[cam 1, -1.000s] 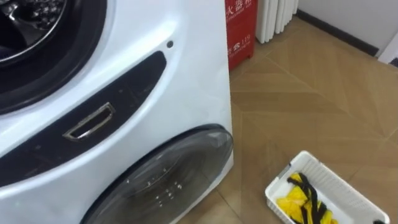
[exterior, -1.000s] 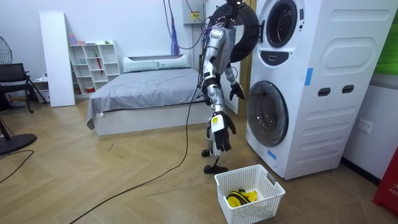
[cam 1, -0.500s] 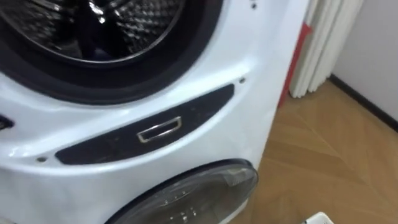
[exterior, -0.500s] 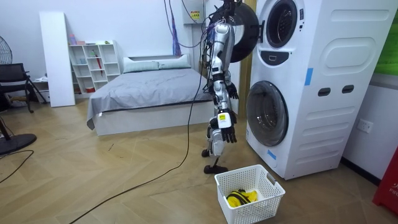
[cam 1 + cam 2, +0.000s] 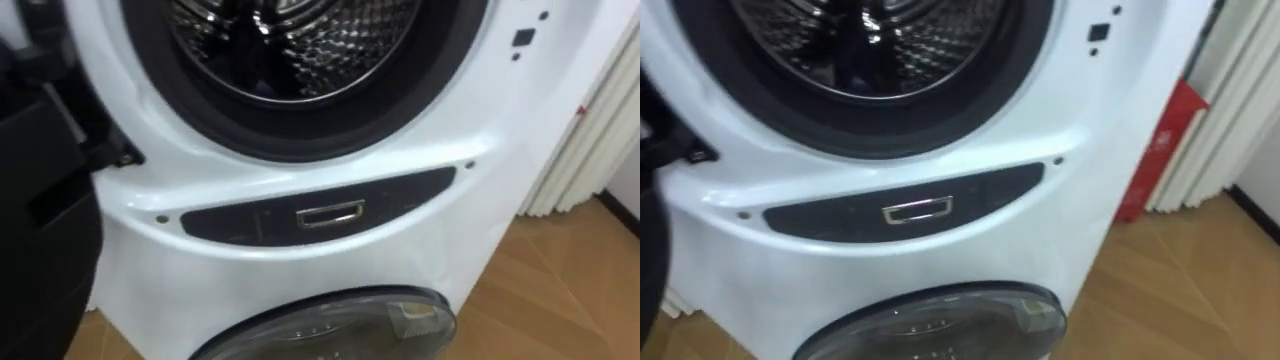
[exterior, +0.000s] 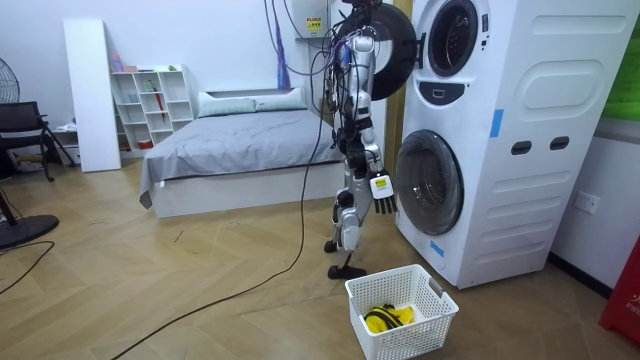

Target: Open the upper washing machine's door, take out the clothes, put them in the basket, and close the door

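Though drum (image 5: 300, 45) gapes, open door (image 5: 40, 230) crowds left; robot hand (image 6: 383, 193) hangs low, grip open; basket (image 6: 405, 335) nearby.

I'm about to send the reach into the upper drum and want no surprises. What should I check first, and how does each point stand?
1. Upper door swung open: ok.
2. Drum mouth in view ahead: ok.
3. Anything left inside it: cannot tell.
4. Right hand empty, hanging low beside the lower door: ok.
5. Basket upright, yellow cloth inside: ok.
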Controlling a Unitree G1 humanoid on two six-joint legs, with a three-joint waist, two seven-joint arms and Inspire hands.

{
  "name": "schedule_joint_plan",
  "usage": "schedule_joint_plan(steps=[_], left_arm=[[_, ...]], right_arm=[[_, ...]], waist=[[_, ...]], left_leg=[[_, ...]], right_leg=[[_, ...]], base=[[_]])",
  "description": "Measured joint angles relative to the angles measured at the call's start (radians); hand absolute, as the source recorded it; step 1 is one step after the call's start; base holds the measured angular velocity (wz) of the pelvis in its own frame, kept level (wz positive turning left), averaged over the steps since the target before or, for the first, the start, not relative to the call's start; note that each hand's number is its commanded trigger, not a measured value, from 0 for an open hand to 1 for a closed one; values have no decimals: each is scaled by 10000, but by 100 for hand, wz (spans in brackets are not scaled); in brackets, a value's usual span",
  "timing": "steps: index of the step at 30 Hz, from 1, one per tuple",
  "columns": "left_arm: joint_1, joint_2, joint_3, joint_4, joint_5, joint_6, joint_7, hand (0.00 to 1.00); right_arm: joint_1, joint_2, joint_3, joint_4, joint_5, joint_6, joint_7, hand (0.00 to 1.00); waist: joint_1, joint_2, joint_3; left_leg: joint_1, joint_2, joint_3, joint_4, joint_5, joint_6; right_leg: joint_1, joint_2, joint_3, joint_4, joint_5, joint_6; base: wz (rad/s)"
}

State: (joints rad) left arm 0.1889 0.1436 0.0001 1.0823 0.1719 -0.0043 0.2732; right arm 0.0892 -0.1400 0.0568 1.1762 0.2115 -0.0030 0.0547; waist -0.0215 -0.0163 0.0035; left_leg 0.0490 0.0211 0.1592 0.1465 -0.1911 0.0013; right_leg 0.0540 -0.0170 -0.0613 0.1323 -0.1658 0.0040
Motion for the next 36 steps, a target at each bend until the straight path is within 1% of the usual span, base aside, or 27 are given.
schedule_joint_plan(steps=[2,3,5,6,8,12,15,16,17,26,30,33,36], left_arm=[[131,-4,131,217,14,6,56,0],[156,-5,191,277,86,16,74,0],[196,-35,378,377,321,73,163,0],[222,-46,392,379,398,95,211,0],[223,-99,496,378,683,170,242,0],[217,-155,771,377,980,227,245,0],[241,-164,778,377,1069,283,245,0],[258,-164,783,377,1133,292,245,0],[273,-164,783,377,1174,295,244,0],[294,-165,799,366,1401,412,201,0],[265,-168,797,319,1458,492,193,0],[264,-168,798,284,1528,617,193,0],[280,-168,792,306,1561,768,204,0]], right_arm=[[-3,10,69,5,-162,-1,149,0],[-16,14,99,5,-196,-1,147,0],[4,17,206,7,-213,-9,137,0],[12,17,214,7,-215,-9,137,0],[70,16,218,9,-214,-9,133,0],[66,17,301,6,-264,-15,128,0],[86,16,299,7,-287,-19,116,0],[88,18,298,8,-287,-19,127,0],[89,18,293,10,-287,-19,128,0],[83,23,290,10,-336,-20,137,0],[109,23,299,9,-355,-12,139,0],[112,23,299,-21,-439,54,184,0],[120,15,309,-7,-416,57,262,0]], waist=[[90,-44,12],[91,-56,22],[97,-72,19],[114,-70,28],[272,-68,32],[320,-69,35],[329,-63,36],[321,-62,56],[333,-61,57],[326,-26,69],[283,-31,66],[288,-31,55],[301,5,53]], left_leg=[[-18,-3,-61,17,0,0],[-16,-6,-91,23,0,0],[-18,-26,-246,53,0,-1],[-15,-30,-280,53,0,-1],[-11,-33,-326,65,-1,-2],[-29,-53,-485,89,-2,-5],[-16,-106,-587,148,-2,-4],[1,-127,-617,153,-2,-4],[48,-144,-619,153,-3,-3],[61,-150,-679,154,-7,4],[161,-168,-794,155,-23,10],[165,-166,-857,238,-67,10],[71,-85,-909,664,-273,-32]], right_leg=[[92,1,-69,-5,1,0],[129,-1,-96,-17,0,0],[231,-15,-230,-105,1,-1],[263,-16,-256,-132,1,-2],[320,-17,-314,-168,0,-2],[344,-42,-502,-170,-23,-13],[400,-93,-583,-168,-78,4],[494,-113,-624,-168,-98,17],[517,-126,-636,-168,-109,25],[603,-132,-668,-168,-115,27],[722,-139,-774,-167,-147,29],[793,-135,-811,-138,-193,13],[804,-72,-878,-107,-244,-17]], base=[[8],[12],[17],[17],[8],[11],[12],[8],[7],[1],[7],[7],[4]])
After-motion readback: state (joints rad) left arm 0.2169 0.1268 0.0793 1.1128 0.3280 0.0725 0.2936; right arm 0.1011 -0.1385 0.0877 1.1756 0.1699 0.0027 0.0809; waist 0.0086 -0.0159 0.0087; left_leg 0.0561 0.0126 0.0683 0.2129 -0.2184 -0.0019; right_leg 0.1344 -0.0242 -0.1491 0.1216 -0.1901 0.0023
